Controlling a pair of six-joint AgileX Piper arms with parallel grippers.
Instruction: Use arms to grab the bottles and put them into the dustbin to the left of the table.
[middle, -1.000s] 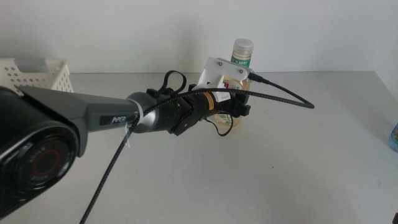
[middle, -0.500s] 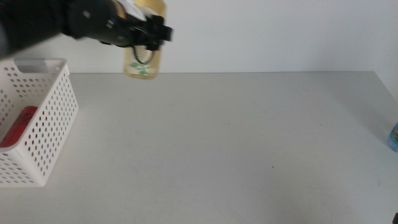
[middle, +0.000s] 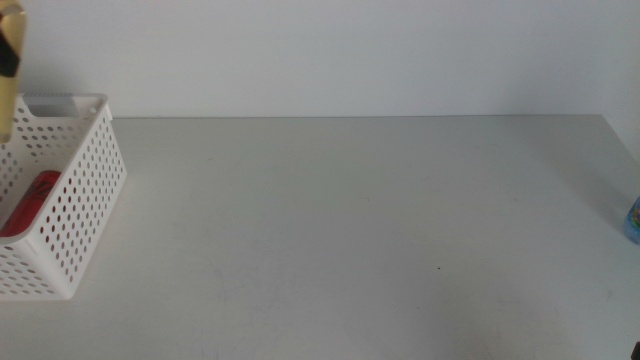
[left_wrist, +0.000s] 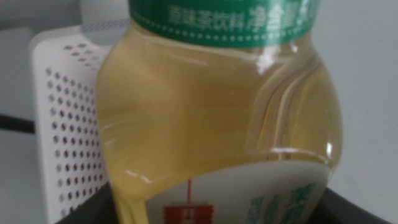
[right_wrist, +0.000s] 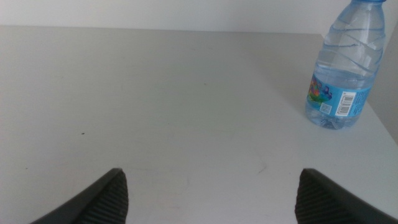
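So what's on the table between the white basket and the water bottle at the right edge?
Nothing: in the middle view the table is bare from the basket to the water bottle. The right wrist view shows the same.

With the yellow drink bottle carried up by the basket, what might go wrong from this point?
1. In the middle view the yellow drink bottle shows only at the picture's edge above the white basket's back rim, so a release here might clip the rim or land outside.
2. The red can already lies in the basket; the dropped bottle may strike it and bounce.
3. The water bottle stands near the table's right edge, so the open right gripper might nudge it off.
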